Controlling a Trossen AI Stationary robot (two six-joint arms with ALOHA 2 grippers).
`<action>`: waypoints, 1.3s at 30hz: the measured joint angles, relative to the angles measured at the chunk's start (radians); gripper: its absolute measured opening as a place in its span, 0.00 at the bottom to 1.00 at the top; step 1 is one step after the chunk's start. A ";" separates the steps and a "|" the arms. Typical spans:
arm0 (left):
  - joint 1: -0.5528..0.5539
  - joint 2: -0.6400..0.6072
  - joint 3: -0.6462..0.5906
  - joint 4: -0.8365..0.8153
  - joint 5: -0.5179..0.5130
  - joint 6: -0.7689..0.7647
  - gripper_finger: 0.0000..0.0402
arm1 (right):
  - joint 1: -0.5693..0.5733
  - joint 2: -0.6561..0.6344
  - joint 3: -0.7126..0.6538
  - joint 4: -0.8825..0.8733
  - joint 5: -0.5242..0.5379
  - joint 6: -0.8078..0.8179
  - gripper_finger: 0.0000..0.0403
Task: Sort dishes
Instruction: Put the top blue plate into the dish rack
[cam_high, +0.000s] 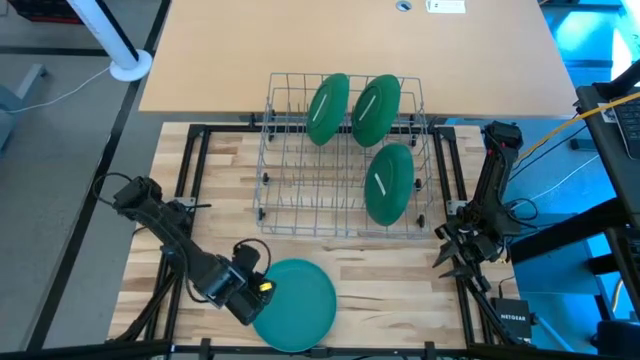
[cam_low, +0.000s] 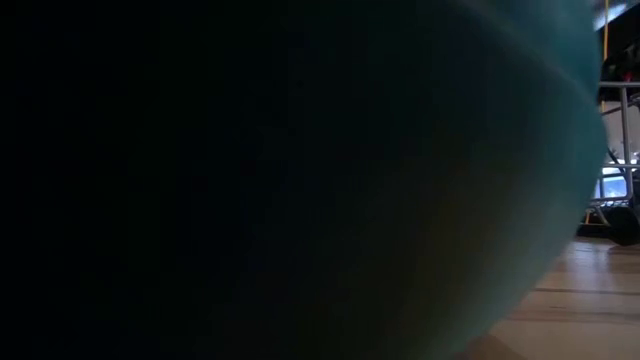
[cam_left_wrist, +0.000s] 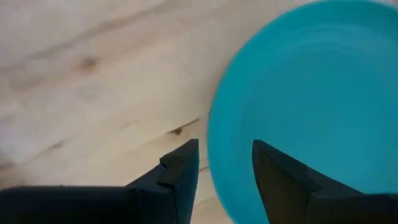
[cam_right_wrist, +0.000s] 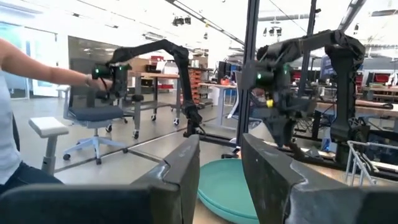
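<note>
Three green plates (cam_high: 328, 108) (cam_high: 376, 108) (cam_high: 390, 182) stand on edge between the wires of the wire rack (cam_high: 300, 215). A teal plate (cam_high: 300, 300) sits at the table's near edge. It shows in the right wrist view as the plate (cam_right_wrist: 227, 183), with what looks like a second rim beneath it. Close to the low camera, the plate (cam_low: 300, 180) fills most of that view. My left gripper (cam_high: 260, 300) (cam_left_wrist: 225, 158) is open at this plate's left rim (cam_left_wrist: 214, 149), one finger over the plate and one over the wood. My right gripper (cam_high: 450, 258) (cam_right_wrist: 221, 155) waits open at the table's right side. My left gripper comes slanting down from the table's left, with its open fingers (cam_left_wrist: 183, 168) on either side of the plate's left rim (cam_left_wrist: 217, 180). I cannot tell whether they touch the plate.
The rack (cam_high: 268, 185) takes up the table's middle and far part. Bare wood (cam_high: 400, 290) lies between the near plate and my right arm. A black frame rail (cam_high: 190, 170) runs along the table's sides. In the right wrist view a person (cam_right_wrist: 12, 137) sits beyond the table.
</note>
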 joint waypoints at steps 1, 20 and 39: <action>-0.001 0.000 -0.032 0.042 0.000 -0.005 0.35 | 0.000 0.001 0.003 -0.001 -0.001 0.003 0.30; 0.013 0.000 -0.251 0.288 0.018 -0.002 0.35 | 0.000 0.026 0.057 -0.003 -0.034 0.005 0.30; 0.013 0.000 -0.289 0.365 0.075 -0.075 0.03 | 0.000 0.026 0.059 -0.023 -0.020 0.004 0.30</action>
